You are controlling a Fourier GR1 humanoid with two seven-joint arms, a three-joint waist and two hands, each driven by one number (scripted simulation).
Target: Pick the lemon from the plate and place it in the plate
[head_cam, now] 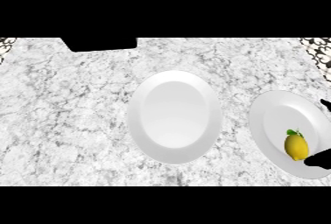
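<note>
A yellow lemon [296, 147] with a small green leaf lies on the right white plate [278, 113], in its lower right part. Only two black parts of my right hand [319, 161] show at the view's right edge. One lies just below and right of the lemon, close to its lower end. The other, a fingertip [326, 105], pokes in higher up over the plate's right rim. The two parts stand far apart, and nothing is curled round the lemon. A second white plate [173, 117] sits at the middle of the counter with nothing on it. My left hand does not show.
The counter is white-grey marble [65, 113]. A dark block [100, 43] sits at its far edge, left of centre. Patterned surfaces show at the far left corner [5, 43] and the far right corner [318, 49].
</note>
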